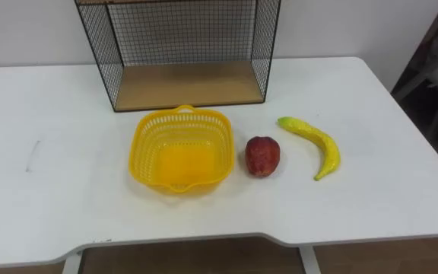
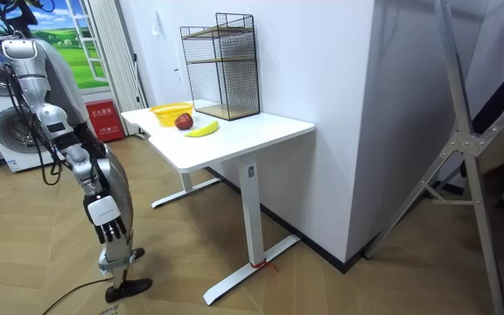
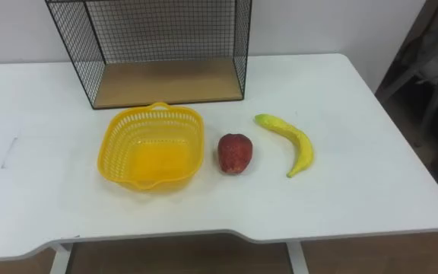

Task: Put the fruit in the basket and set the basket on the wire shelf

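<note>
**Condition of work.** The yellow basket (image 1: 144,141) stands empty on the white bench (image 1: 67,190). The red fruit (image 1: 262,157) lies just beside the basket on the robot's right. The banana (image 1: 314,141) lies beyond the red fruit, farther from the basket on the same side. The wire shelf (image 1: 188,84) stands directly behind the basket, with its open front towards it and its wooden floor bare. No fruit is loaded, so in my judgement the task has not begun.

**Risks.**
1. The red fruit is rounded and rests close to the basket wall. A grasp that lands off-centre could roll it away from the basket or push it against the basket.
2. The basket looks light and thin-walled. A fruit dropped in rather than lowered could tip it or make it slide.
3. The banana is long. If laid across the rim it may hang over the edge and fall out when the basket is lifted.
4. The shelf opening is clearly wider than the basket. An approach at an angle could catch the rim on the wire sides.

**Hand.** In the room view the robot stands at the bench's long front side. The arm on the camera side, which I take to be the right, hangs down at its side. That hand (image 2: 108,229) is well below bench height and well apart from the basket. Its fingers hang straight and slack, and it holds and touches nothing.
</note>
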Controlling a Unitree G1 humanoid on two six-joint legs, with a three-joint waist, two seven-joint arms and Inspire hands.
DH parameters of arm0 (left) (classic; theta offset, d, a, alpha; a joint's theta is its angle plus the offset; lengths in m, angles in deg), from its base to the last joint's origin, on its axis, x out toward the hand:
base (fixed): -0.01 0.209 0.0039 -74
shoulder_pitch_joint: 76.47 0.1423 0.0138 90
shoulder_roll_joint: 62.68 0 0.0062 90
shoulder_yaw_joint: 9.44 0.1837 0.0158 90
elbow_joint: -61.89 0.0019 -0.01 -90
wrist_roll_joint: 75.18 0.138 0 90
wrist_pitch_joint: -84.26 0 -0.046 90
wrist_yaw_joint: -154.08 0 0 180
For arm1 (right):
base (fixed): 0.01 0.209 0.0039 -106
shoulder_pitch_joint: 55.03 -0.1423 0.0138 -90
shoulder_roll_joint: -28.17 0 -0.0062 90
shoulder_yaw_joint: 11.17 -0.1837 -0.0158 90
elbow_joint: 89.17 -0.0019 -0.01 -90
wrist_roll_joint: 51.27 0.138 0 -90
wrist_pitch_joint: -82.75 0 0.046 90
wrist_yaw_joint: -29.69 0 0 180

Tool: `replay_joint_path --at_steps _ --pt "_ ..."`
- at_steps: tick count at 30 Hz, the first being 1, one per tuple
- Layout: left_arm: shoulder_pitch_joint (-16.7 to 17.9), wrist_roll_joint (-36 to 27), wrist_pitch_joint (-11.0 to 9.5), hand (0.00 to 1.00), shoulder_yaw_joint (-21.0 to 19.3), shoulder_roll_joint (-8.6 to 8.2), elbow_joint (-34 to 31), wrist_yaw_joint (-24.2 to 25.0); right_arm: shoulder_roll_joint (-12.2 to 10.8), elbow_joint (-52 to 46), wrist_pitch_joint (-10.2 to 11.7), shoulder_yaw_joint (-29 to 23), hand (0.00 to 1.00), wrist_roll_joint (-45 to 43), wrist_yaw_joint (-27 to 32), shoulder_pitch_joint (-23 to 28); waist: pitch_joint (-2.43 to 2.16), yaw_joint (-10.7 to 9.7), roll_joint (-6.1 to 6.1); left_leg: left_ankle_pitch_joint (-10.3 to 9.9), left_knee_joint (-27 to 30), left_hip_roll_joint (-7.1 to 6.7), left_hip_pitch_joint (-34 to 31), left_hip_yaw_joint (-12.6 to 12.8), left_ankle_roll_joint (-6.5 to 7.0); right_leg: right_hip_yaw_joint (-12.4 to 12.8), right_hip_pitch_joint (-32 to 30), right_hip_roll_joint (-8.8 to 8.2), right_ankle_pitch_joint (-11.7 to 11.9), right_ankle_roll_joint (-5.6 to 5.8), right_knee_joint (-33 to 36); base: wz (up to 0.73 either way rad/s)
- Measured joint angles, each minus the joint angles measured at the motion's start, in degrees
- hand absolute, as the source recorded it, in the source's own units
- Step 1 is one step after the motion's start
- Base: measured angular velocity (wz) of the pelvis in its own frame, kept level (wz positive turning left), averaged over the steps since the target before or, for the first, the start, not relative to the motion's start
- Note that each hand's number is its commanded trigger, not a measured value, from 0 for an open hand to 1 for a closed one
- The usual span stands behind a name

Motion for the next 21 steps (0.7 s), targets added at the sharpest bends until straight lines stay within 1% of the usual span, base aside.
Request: replay_joint_path --at_steps 3,10,13,15,19,21 --pt "0.22 -0.05 0.00 0.00 0.00 0.00 0.12 0.00 0.00 0.14 -0.02 -0.02 0.00 0.00 0.33 0.07 0.17 0.04 0.01 0.04 -0.70 0.00 1.07 0.01 0.03 0.02 1.18 0.13 0.10 0.09 -0.90 0.00" --pt "0.59 -2.23 -0.01 0.00 -0.06 -0.11 0.11 0.00 -0.02 0.15 0.19 -0.02 0.00 0.63 0.55 -0.04 0.22 0.15 0.00 0.04 -1.41 -0.04 2.20 0.13 0.03 -0.03 2.20 0.17 0.15 0.16 -1.89 0.00" --pt "0.71 -2.22 -0.05 0.00 -1.10 -0.45 0.12 0.00 -0.11 0.12 0.60 -1.60 0.00 1.05 1.00 -0.05 0.28 0.22 0.02 0.04 -1.74 -0.04 2.76 0.42 0.03 0.02 2.45 0.11 0.14 0.17 -1.88 -0.04" --pt "0.67 -2.22 -0.15 0.00 -1.18 -0.43 -0.02 0.00 -0.12 -0.07 0.60 -3.66 0.00 2.48 2.04 0.00 0.30 -0.04 -0.02 0.04 -1.89 -0.09 2.91 0.40 0.03 -0.06 2.77 0.04 0.12 0.21 -1.90 0.00" --pt "0.68 -2.23 -0.16 0.00 -1.12 -0.41 -0.73 -0.01 -0.10 -0.07 0.45 -3.93 0.00 7.20 4.18 0.19 0.35 -0.36 -0.14 0.04 -2.53 -0.16 2.77 0.39 0.03 -0.07 2.59 0.00 -0.05 0.34 -2.26 0.00" --pt "0.67 -2.32 -0.13 0.00 -1.21 -0.39 -1.22 -0.01 -0.10 -0.08 0.39 -4.03 0.00 11.46 5.80 0.62 0.31 -0.45 -0.24 0.04 -2.67 -0.17 2.80 0.39 0.03 -0.05 2.67 0.04 -0.05 0.38 -2.66 0.00"
